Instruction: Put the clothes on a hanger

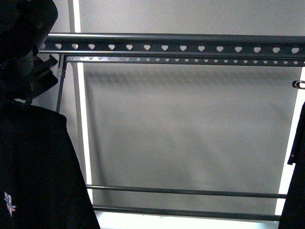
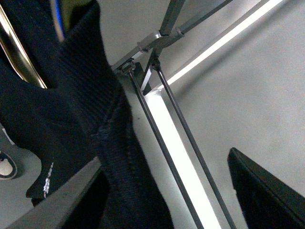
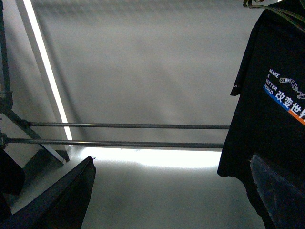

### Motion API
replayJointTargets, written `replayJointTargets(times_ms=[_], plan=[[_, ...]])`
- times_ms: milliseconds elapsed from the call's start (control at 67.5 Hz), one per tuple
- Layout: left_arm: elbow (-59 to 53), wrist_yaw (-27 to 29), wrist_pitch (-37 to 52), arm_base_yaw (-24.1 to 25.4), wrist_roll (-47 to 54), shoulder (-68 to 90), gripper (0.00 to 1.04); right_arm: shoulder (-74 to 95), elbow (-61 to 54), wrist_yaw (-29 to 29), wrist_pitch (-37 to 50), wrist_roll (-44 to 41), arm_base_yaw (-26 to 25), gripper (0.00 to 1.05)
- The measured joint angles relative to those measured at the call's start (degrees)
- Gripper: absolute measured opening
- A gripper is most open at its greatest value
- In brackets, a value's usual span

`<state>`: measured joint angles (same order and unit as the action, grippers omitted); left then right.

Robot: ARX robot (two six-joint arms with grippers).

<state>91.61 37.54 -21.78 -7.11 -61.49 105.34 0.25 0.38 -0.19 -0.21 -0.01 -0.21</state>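
Dark grey metal rack (image 1: 181, 47) spans the front view: heart-hole rail on top, thin lower bars (image 1: 190, 192) below. Black T-shirt (image 1: 38, 162) with small white lettering hangs below the rail's left end; can't tell what carries it. Left tool (image 2: 164, 157) spread, ribbed collar lying against one finger (image 2: 52, 205). Second black T-shirt (image 3: 271, 109), "A BETTER WORLD" print, hangs at right under a hook (image 1: 298, 84). Right tool (image 3: 171, 160) spread, holding nothing.

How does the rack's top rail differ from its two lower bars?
The top rail is a broad flat strip punched with heart-shaped holes; the lower bars are thin and plain. The top rail sits high, the lower bars near the bottom. Both are dark grey and horizontal.
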Motion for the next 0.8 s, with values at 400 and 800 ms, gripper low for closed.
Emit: replayJointTargets(times_ms=[400,800], plan=[[1.22,-1.11,0.98,0.35,-0.76,0.28,0.04,0.00,0.00,0.00,0.00,0.02,0.00,0.97],[-5.53,-17.73,14.45,-10.10,19.50,-5.75,0.04,0.00,0.00,-0.02,0.00,0.02,0.00,0.97]])
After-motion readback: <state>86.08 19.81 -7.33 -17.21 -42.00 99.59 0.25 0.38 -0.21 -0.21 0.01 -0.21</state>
